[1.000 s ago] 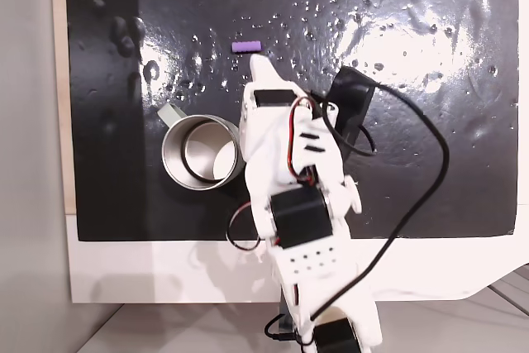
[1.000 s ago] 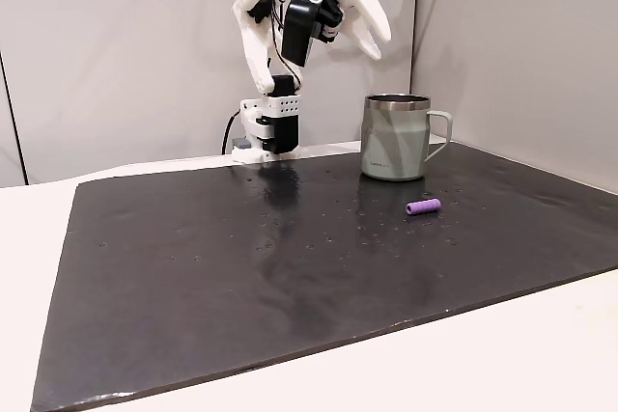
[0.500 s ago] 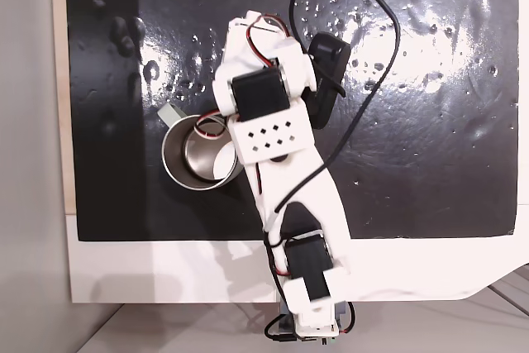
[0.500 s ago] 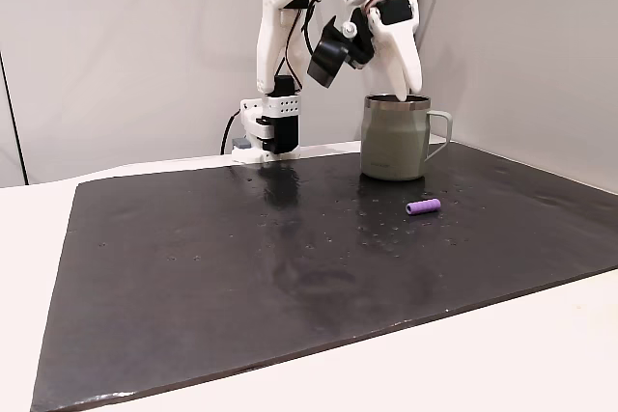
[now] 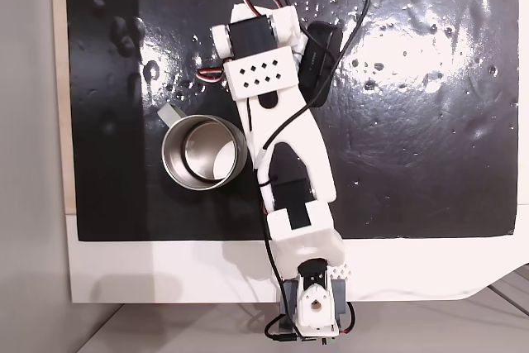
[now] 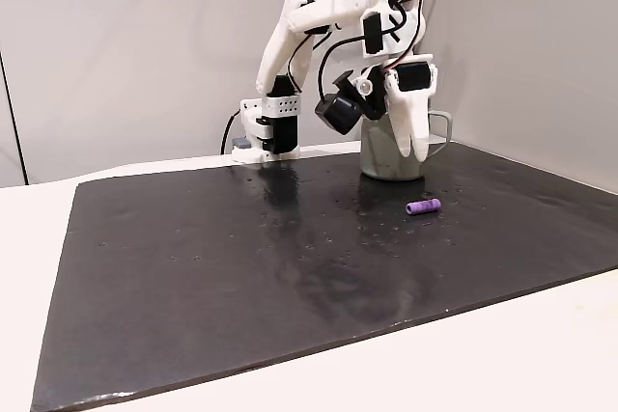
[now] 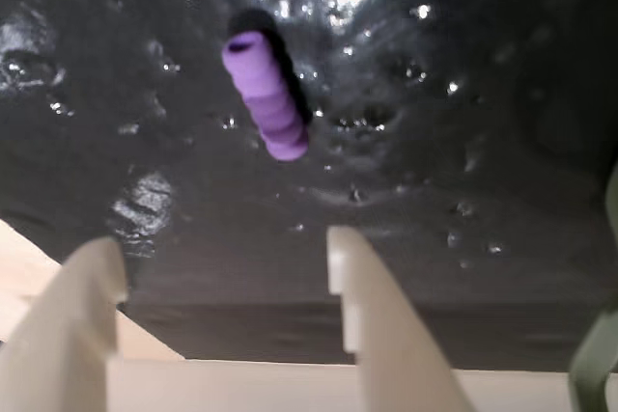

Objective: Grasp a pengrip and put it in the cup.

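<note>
Just one pengrip point(image 7: 265, 96) on the mat, one cup point(image 5: 202, 153) — claw point(image 7: 224, 256) spread, empty above it.

The white arm point(image 6: 319, 21) reaches over the black mat point(image 6: 290, 258), its end effector point(image 6: 412, 150) pointing down in front of the cup point(image 6: 381, 156). The purple pengrip point(image 6: 423, 207) lies on the mat nearby, apart from the fingertips.

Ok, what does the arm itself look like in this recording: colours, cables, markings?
The arm is white printed plastic with black servo blocks, thin black and red cables looping over it, and a plate of diamond-shaped holes. The gripper has two cream-white jaws with flat, blunt tips.
</note>
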`<state>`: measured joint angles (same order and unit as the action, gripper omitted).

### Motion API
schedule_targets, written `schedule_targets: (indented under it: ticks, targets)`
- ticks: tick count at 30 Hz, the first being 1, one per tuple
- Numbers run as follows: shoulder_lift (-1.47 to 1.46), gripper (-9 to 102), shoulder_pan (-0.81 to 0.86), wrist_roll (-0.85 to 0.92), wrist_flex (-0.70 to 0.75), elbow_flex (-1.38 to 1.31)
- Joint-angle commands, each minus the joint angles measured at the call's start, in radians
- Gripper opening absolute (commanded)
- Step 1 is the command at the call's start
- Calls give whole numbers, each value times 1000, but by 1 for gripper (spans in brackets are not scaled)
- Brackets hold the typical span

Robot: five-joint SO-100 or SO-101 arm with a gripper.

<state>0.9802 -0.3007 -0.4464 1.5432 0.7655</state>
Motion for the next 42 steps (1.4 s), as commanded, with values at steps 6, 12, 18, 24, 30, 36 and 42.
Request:
schedule_targets:
  ticks: [6, 12, 18, 24, 30, 36, 42]
  targets:
    - [-169, 21, 0, 43, 31, -222]
    - [-282, 20, 11, 57, 37, -321]
    - [-393, 20, 8, 67, 34, -419]
    - [-466, 15, 5, 86, 37, -483]
    - [-494, 0, 3, 109, 46, -515]
    - [-411, 0, 11, 106, 71, -494]
    - [-104, 0, 21, 92, 80, -321]
